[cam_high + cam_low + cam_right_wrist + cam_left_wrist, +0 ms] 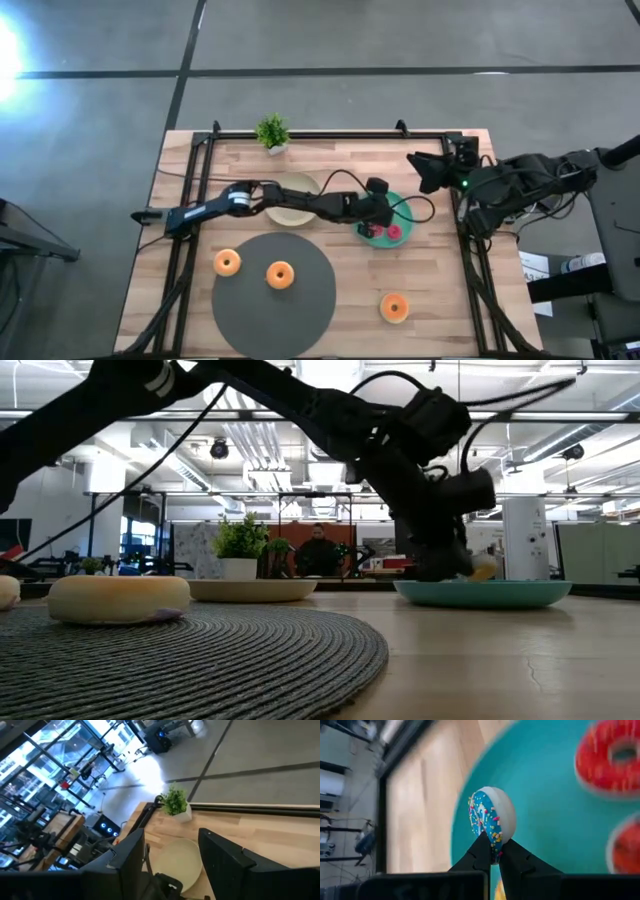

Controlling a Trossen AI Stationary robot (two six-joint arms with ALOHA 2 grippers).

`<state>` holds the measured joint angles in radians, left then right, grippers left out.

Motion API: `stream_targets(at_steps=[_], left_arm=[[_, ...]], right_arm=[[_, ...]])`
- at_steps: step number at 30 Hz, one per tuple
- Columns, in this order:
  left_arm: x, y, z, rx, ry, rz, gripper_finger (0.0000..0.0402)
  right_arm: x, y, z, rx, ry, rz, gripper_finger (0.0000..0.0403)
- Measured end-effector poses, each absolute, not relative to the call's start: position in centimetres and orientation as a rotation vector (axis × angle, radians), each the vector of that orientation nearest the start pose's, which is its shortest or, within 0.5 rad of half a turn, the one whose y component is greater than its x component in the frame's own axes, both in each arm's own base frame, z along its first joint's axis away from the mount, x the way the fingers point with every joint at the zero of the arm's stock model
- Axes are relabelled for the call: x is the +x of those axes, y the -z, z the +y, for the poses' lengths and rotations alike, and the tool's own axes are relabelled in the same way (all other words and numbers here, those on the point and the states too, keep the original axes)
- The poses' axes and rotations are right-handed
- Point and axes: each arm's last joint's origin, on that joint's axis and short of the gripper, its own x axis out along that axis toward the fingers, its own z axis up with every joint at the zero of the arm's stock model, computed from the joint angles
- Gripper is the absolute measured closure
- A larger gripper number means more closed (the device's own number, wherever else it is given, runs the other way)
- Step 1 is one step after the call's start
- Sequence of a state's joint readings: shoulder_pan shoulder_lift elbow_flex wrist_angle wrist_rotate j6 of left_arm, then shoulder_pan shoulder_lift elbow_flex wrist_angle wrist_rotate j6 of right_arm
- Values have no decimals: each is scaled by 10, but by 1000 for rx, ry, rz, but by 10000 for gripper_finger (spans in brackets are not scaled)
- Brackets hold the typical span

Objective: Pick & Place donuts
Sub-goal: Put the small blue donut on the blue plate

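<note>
My left gripper [492, 849] reaches across to the teal plate [405, 212] and is shut on a tiny donut [492, 817] with blue sprinkled frosting and a pale underside. Two red-frosted donuts [612, 757] [626, 847] lie flat on the same plate. Three larger orange donuts lie flat: one [280, 274] on the dark grey mat [275, 315], one [228, 263] at the mat's left rim, one [395, 307] on the bare wood. My right gripper [418, 165] waits open at the table's right far corner, touching nothing. My left gripper pinches the blue-frosted donut by a short stretch of its rim [493, 840], one finger [479, 851] on the frosted face and one on the pale underside. The donut stands on edge over the teal plate [545, 815]. Whether it touches the plate, I cannot tell.
A beige plate [290, 200] lies under the left arm, with a small potted plant [272, 133] at the far edge. A black frame rail [330, 136] runs round the tabletop. A person [318, 552] sits far off in the room behind.
</note>
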<state>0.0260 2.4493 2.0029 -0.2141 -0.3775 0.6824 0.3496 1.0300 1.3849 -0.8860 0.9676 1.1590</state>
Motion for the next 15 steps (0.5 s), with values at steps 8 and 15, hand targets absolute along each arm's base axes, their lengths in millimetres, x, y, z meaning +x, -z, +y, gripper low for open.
stream_targets(at_steps=[8, 15], left_arm=[[541, -169, 36, 634, -118, 787, 370], [535, -177, 39, 612, -80, 870, 299]], right_arm=[[153, -422, 31, 763, 754, 30, 225], [150, -418, 29, 763, 758, 30, 225]])
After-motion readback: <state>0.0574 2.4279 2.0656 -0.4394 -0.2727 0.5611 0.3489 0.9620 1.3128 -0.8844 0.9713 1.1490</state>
